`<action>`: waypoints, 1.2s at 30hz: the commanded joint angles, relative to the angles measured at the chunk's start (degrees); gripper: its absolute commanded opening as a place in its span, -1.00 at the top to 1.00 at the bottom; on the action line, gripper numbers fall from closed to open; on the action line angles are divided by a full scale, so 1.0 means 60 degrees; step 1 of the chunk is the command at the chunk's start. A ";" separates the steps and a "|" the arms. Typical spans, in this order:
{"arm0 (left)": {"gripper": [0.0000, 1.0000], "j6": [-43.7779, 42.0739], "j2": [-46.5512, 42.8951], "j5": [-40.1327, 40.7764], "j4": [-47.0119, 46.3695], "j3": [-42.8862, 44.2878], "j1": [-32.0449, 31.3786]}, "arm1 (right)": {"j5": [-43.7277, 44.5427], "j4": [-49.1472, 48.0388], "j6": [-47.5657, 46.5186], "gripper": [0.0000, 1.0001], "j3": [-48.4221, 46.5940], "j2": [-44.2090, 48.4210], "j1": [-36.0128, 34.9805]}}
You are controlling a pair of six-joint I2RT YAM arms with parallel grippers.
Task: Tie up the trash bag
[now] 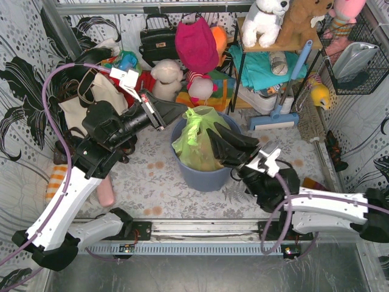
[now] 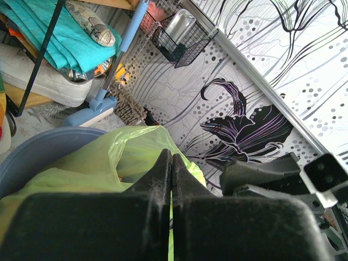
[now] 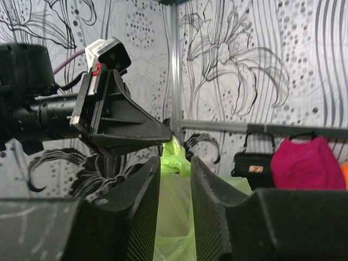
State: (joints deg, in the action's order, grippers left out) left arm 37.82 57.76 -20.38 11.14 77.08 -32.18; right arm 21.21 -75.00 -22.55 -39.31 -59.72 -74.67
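At the centre of the overhead view, the trash bag [image 1: 197, 143] sits in the blue-grey bin [image 1: 206, 179]. Its neck is bunched above the rim and not yet knotted. Your left claw [image 2: 172, 159] is pressed together just over the bag's top. I cannot tell whether it pinches any film, because the tips hide the contact. Your right claw [image 3: 175, 163] is spread a little at the bag's right side, with green plastic showing in the gap and nothing clamped.

Risks:
- The film is thin, so a hard pull could tear it or drag the bag out of the bin.
- With the right claw loose, the gathered neck may slump and the loop be lost.
- The claws stand close together, so crossing them for a knot could make the fingers collide.

Surroundings: soft toys [image 1: 167, 79] crowd the bin's far side. A cream tote bag [image 1: 91, 100] sits at upper left beside your left arm, and a floor wiper [image 1: 273, 118] leans at upper right. These leave you little room to draw the neck upward in frame.
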 commanded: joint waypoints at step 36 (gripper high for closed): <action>1.00 0.0054 0.0080 -0.0255 -0.0689 -0.0029 0.0061 | 0.0810 0.9020 0.7463 0.09 -0.3428 0.0313 -0.0049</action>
State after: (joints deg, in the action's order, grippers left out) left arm 37.89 58.02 -21.43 10.44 76.99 -32.10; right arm 26.20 -18.09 23.99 -57.39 -57.30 -74.67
